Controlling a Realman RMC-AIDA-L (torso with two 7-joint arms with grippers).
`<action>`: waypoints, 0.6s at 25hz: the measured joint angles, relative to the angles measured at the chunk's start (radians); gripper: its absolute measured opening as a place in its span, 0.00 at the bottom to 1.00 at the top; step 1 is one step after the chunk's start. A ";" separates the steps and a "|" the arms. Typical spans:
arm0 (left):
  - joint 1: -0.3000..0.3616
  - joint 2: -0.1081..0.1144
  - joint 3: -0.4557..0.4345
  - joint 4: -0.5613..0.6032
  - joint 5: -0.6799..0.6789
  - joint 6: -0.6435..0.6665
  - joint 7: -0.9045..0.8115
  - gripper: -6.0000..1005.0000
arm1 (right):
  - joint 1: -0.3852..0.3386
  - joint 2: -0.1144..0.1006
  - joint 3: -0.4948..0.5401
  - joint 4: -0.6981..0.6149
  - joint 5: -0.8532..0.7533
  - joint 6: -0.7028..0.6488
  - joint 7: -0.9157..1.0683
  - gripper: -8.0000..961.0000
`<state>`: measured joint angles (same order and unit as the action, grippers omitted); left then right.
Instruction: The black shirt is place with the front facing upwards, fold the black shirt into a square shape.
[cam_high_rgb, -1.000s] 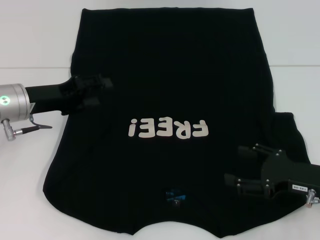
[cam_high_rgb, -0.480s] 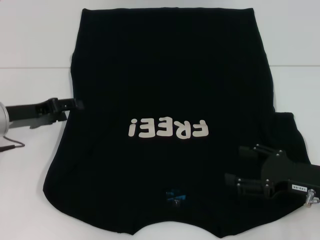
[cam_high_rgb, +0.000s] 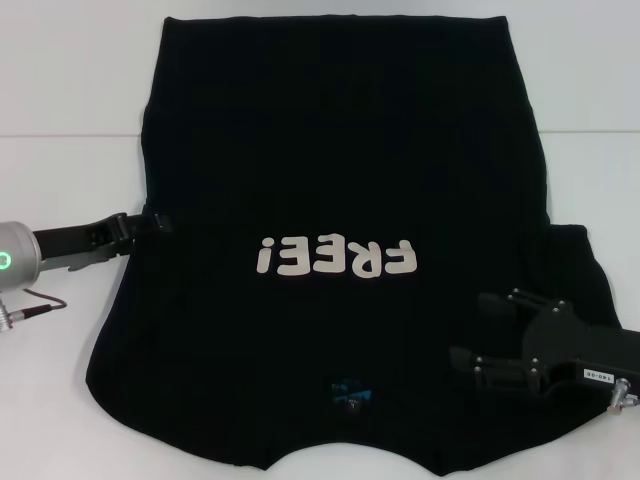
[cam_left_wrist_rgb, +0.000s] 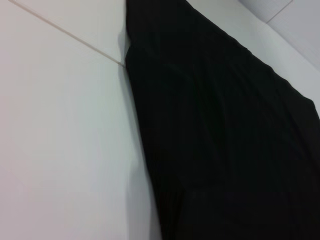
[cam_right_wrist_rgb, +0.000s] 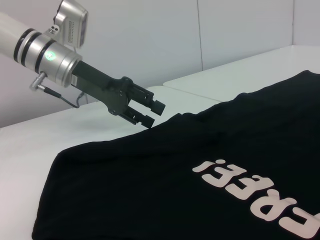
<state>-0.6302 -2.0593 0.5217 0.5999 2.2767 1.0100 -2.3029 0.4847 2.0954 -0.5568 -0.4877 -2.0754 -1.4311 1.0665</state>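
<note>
The black shirt lies flat on the white table, front up, with its cream "FREE!" lettering in the middle and the blue neck label at the near edge. My left gripper sits at the shirt's left edge. In the right wrist view this left gripper is open, with nothing between its fingers, just above the cloth edge. My right gripper rests open over the shirt near the right sleeve. The left wrist view shows only the shirt's edge.
The white table shows bare on both sides of the shirt, with a seam line across it. A wall rises behind the table on the left side.
My left gripper pulled back left to the shirt's left edge and dropped lower. The right arm and the shirt stayed still.
</note>
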 joint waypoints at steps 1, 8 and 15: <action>0.000 0.000 0.002 -0.002 -0.001 -0.005 0.000 0.71 | 0.000 0.000 0.000 0.000 0.000 0.000 0.000 0.96; 0.000 -0.004 0.003 -0.007 -0.005 -0.028 0.011 0.70 | 0.001 0.000 0.000 0.000 0.000 0.000 -0.001 0.96; 0.000 -0.010 0.003 -0.008 -0.007 -0.063 0.015 0.68 | 0.002 0.000 0.000 0.000 0.000 0.001 0.002 0.96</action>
<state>-0.6298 -2.0689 0.5245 0.5916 2.2697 0.9472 -2.2879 0.4863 2.0954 -0.5568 -0.4877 -2.0755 -1.4296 1.0682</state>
